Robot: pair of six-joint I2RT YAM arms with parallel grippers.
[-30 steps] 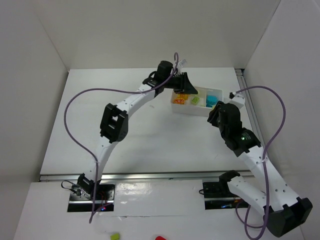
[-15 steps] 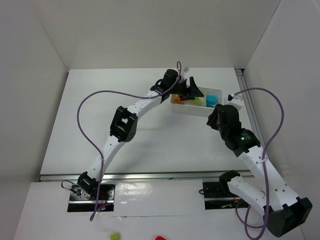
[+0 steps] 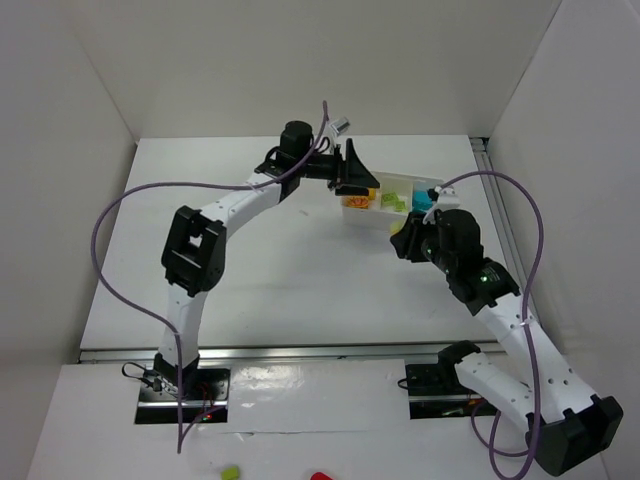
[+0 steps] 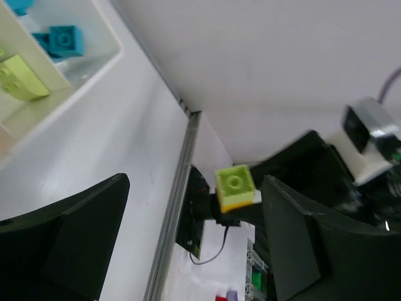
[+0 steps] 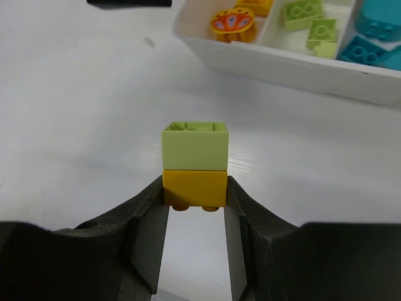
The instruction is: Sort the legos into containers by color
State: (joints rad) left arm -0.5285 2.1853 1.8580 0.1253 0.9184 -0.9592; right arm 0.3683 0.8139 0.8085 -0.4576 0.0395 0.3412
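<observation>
My right gripper (image 5: 195, 195) is shut on a stacked lego, a lime green brick (image 5: 195, 147) on a yellow-orange one (image 5: 195, 187), held well above the table in front of the white tray (image 5: 282, 60). From above, that gripper (image 3: 404, 241) sits near the tray's (image 3: 352, 211) front wall. The tray holds orange legos (image 5: 232, 21) on the left, lime legos (image 5: 305, 14) in the middle and cyan legos (image 5: 369, 39) on the right. My left gripper (image 3: 357, 178) hangs open and empty at the tray's left end. Between its wide fingers (image 4: 66, 241) the left wrist view shows the held stack (image 4: 235, 187) beyond.
A metal rail (image 3: 497, 205) runs along the table's right edge, with the enclosure wall just behind it. Purple cables (image 3: 130, 210) loop off both arms. White table surface (image 3: 260, 270) lies left of and in front of the tray.
My left gripper has opened, swung partway across the tray and drawn back to its left end. My right gripper has swung left with the stacked lego still in it.
</observation>
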